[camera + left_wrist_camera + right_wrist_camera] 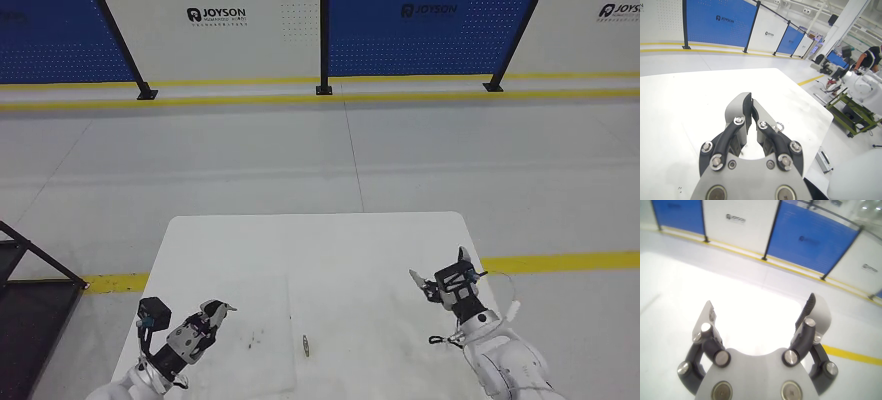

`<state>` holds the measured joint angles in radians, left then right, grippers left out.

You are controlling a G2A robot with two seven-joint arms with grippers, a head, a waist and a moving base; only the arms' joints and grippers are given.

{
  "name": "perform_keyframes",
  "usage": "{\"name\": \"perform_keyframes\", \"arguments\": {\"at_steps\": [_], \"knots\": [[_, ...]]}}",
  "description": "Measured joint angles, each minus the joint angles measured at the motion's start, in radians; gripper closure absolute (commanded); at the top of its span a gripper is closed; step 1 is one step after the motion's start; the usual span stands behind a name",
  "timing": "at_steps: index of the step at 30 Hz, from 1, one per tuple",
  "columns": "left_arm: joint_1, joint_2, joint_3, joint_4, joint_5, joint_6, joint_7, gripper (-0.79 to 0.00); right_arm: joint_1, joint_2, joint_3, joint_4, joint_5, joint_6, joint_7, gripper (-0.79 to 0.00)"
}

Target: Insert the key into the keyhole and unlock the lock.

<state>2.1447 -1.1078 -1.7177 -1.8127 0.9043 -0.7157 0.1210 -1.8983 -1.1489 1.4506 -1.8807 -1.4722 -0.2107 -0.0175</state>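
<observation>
— White table (350, 250) is noted, with grey floor and blue-and-white panels behind. Where is the key placed?
— The key (306, 346) is logged flat on the table, near the robot-side edge, roughly mid-width. Its long axis is read as running away from the robot, slightly tilted.
— Which arm is nearer?
— The left gripper (222, 309) is judged nearer. The key lies to its right and a little closer to the robot. The right gripper (438, 266) is held well apart from the key, by the table's right edge.
— Finger states?
— The left fingers are pressed together, pads meeting, with nothing seen between them. The right fingers are spread wide and nothing is held.
— What is added by each view?
— From above, the key is read as a thin sliver and its axis is given. In the left wrist view a metal ring (780, 126) is seen on the table, partly hidden behind one finger; it is taken to be the key's ring end.
— Next move?
— A leftward shift of the right gripper and its closing on the key are judged necessary.
</observation>
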Motion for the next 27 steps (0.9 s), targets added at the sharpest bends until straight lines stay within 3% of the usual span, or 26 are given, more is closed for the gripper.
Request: {"name": "perform_keyframes", "arguments": {"at_steps": [3, 10, 17, 22, 24, 26, 27], "knots": [[0.001, 0.0, -0.004, 0.004, 0.01, -0.003, 0.019, 0.0, -0.033, 0.001, -0.094, -0.015, -0.101, -0.095, 0.026, -0.785], [0.001, 0.0, -0.003, 0.003, 0.009, -0.002, 0.016, 0.0, 0.013, -0.018, -0.332, 0.058, -0.239, -0.129, 0.086, -0.785], [0.001, 0.0, -0.003, 0.003, 0.009, -0.003, 0.016, 0.0, 0.072, -0.036, -0.455, 0.135, -0.212, -0.153, 0.086, -0.785], [0.001, 0.0, -0.003, 0.003, 0.009, -0.003, 0.016, 0.0, 0.154, -0.06, -0.524, 0.219, -0.106, -0.154, 0.13, -0.785], [0.001, 0.0, -0.003, 0.003, 0.009, -0.003, 0.016, 0.0, 0.181, -0.069, -0.547, 0.246, -0.072, -0.145, 0.137, -0.662], [0.001, 0.0, -0.003, 0.003, 0.009, -0.003, 0.016, 0.0, 0.207, -0.078, -0.569, 0.273, -0.043, -0.135, 0.141, -0.486], [0.001, 0.0, -0.003, 0.003, 0.009, -0.003, 0.016, 0.0, 0.218, -0.081, -0.577, 0.284, -0.034, -0.128, 0.142, -0.48]]}}
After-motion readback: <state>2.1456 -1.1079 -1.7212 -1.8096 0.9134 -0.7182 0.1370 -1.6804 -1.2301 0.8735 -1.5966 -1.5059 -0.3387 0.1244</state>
